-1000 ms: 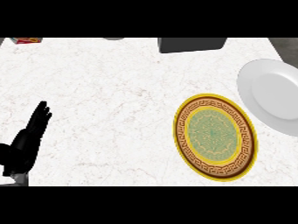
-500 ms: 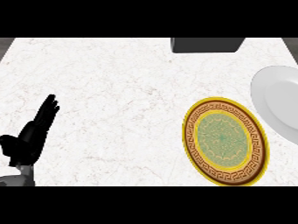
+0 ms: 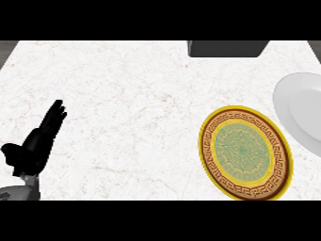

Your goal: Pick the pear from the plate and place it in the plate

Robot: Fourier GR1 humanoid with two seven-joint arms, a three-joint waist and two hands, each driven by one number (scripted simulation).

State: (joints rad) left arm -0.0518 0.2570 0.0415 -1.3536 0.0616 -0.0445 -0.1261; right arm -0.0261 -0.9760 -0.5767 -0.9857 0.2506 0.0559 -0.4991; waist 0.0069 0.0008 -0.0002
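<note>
Left hand shows at the lower left over the white marble tabletop, fingers straight and together, holding nothing. Right hand is out of view. A gold-rimmed patterned plate lies at the right; a plain white plate sits just beside it, cut by the right edge. The pear cannot be seen. A dark box stands at the far edge.

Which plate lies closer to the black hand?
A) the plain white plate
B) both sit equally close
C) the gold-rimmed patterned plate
C: the patterned plate lies between the left hand and the white plate at the right edge.
</note>
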